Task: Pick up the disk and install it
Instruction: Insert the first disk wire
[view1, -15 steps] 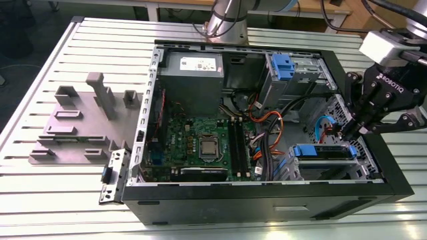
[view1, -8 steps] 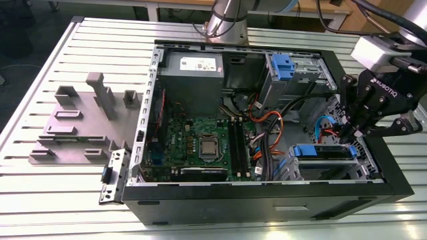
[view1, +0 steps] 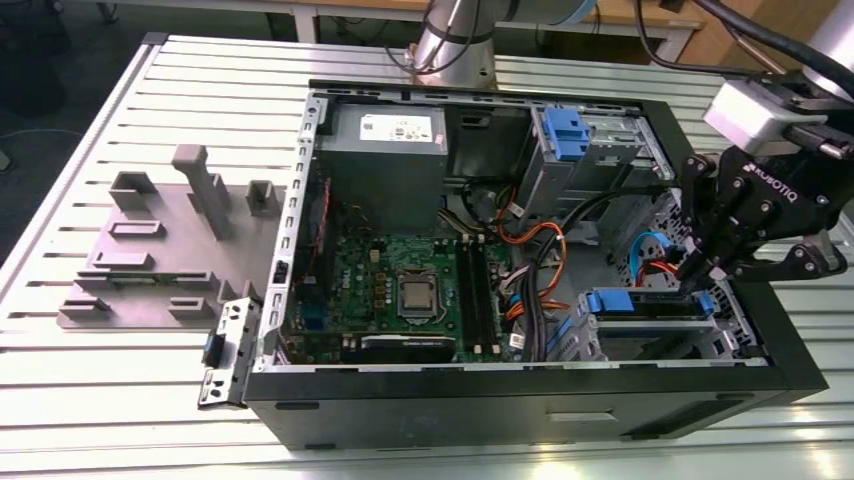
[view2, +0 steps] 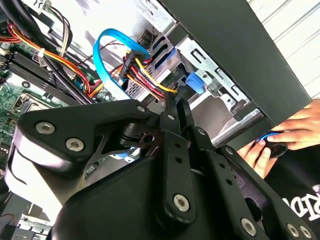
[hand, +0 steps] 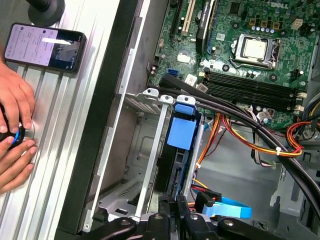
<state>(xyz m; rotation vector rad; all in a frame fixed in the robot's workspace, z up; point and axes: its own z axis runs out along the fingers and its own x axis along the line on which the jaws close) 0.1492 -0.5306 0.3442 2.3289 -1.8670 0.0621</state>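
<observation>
The disk (hand: 181, 132) sits on edge in the metal drive cage (hand: 145, 150) at the case's front corner, with its blue carrier end showing. In the exterior view the disk (view1: 617, 301) lies in the cage on the exterior view's right. My gripper (view1: 699, 277) hangs over that cage, pointing down. In both wrist views its black fingers (view2: 176, 107) are nearly closed, and the gripper (hand: 173, 207) rests at the disk's cabled end. Something thin is between the fingers.
The open computer case (view1: 534, 385) lies on a slatted table (view1: 120, 400). Orange, red and blue cables (view2: 112, 55) run beside the cage. Also inside are a motherboard (view1: 400, 280), a grey box with a white sticker (view1: 387, 130) and an upper bay's blue piece (view1: 563, 135). A person's hands (hand: 15, 125) and a phone (hand: 45, 45) lie outside the case wall.
</observation>
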